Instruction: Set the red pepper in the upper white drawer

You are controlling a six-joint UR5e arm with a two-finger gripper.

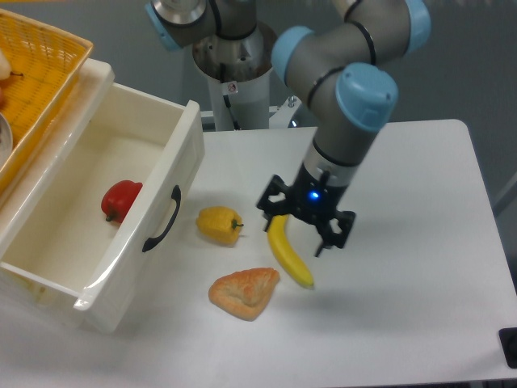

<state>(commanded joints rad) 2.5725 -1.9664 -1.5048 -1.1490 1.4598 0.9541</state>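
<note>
The red pepper (pixel 120 200) is lying inside the upper white drawer (pixel 182 141), which is standing pulled open at the left of the table (pixel 420 210), so the task is looking finished. The claw (pixel 305 232) is hanging well to the right of the pepper, over the upper end of a banana (pixel 289 255), its fingers spread apart and gripping nothing. Any coming move is likely just a retreat, away from the drawer. A yellow pepper (pixel 218 225) is sitting near the drawer's black handle (pixel 163 220), and a pastry (pixel 242 292) is resting below it. A yellow basket (pixel 36 77) is sitting behind the drawer. The table is plain white against a grey background.
</note>
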